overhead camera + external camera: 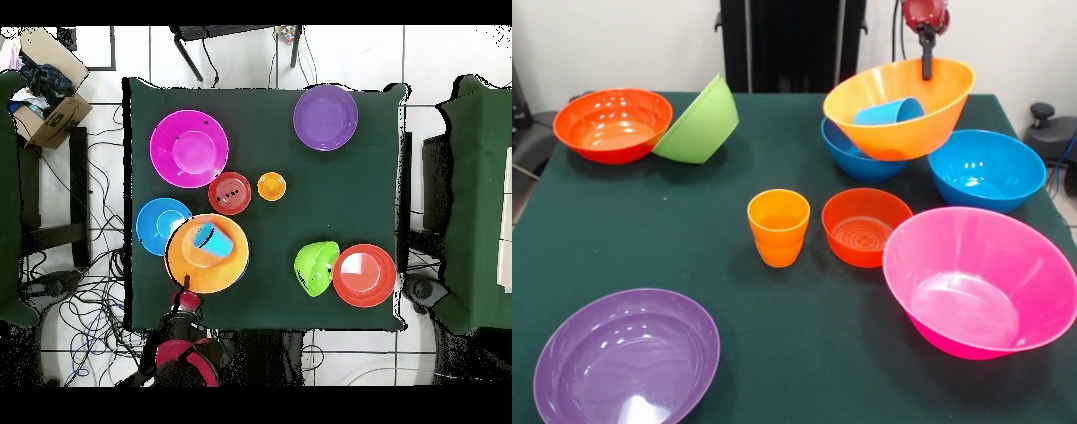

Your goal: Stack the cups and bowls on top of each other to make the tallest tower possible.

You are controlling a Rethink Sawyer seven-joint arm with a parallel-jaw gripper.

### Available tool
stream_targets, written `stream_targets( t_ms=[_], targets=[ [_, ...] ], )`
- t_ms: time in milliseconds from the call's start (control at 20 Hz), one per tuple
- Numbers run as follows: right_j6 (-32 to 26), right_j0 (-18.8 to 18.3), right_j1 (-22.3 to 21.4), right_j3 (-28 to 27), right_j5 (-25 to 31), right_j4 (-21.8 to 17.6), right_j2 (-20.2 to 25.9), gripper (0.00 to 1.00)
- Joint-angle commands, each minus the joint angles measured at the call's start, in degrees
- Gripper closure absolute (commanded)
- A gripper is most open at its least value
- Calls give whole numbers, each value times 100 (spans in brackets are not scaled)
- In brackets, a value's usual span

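Note:
My gripper (927, 69) comes down at the back right and is shut on the far rim of the large orange bowl (900, 110). That bowl is tilted and rests on a blue bowl (856, 157). A light blue cup (890, 111) lies inside it. In the overhead view the gripper (187, 293) is at the near edge of the orange bowl (195, 268), with the light blue cup (212, 240) inside. An orange cup (779, 227) and a small red-orange bowl (865, 227) stand mid-table.
A second blue bowl (986, 168) and the large pink bowl (980, 283) stand at the right. The purple bowl (627, 358) is at the front left. A lime green bowl (697, 121) leans on a red-orange bowl (612, 124) at the back left.

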Motion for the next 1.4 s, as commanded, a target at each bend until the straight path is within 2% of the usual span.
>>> stream_targets(
  t_ms=[50, 250, 850, 1400],
  targets=[
    [566, -57, 53, -379, 627, 142, 184, 100],
    [469, -91, 198, -429, 1081, 81, 183, 100],
    [461, 28, 367, -555, 1595, 92, 168, 100],
    [650, -20, 209, -469, 1359, 64, 243, 100]
  ],
)
